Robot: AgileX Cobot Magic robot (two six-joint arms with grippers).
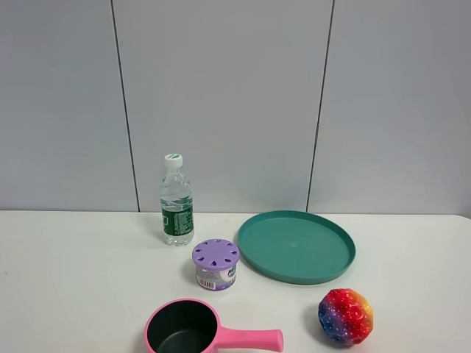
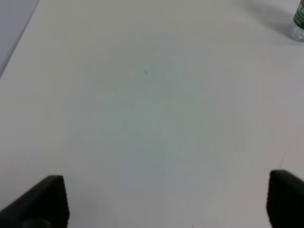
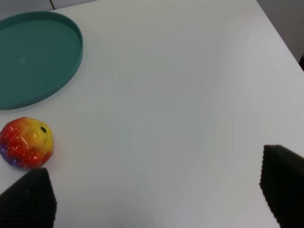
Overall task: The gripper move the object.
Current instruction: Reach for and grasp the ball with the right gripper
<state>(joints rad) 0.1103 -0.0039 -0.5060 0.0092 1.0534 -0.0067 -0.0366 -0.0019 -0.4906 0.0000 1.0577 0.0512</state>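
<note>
The bumpy rainbow ball (image 1: 345, 316) rests on the white table at the front right, just in front of the green plate (image 1: 296, 245). It also shows in the right wrist view (image 3: 26, 142), beside one dark fingertip (image 3: 28, 199). My right gripper (image 3: 156, 194) is open and empty, with the ball off to one side of it. My left gripper (image 2: 166, 199) is open and empty over bare table. Neither arm shows in the exterior high view.
A water bottle (image 1: 176, 201) stands at the back, and its base shows in the left wrist view (image 2: 299, 21). A purple-lidded round can (image 1: 216, 264) stands in front of it. A pink saucepan (image 1: 199, 332) lies at the front edge. The green plate also shows in the right wrist view (image 3: 33, 61).
</note>
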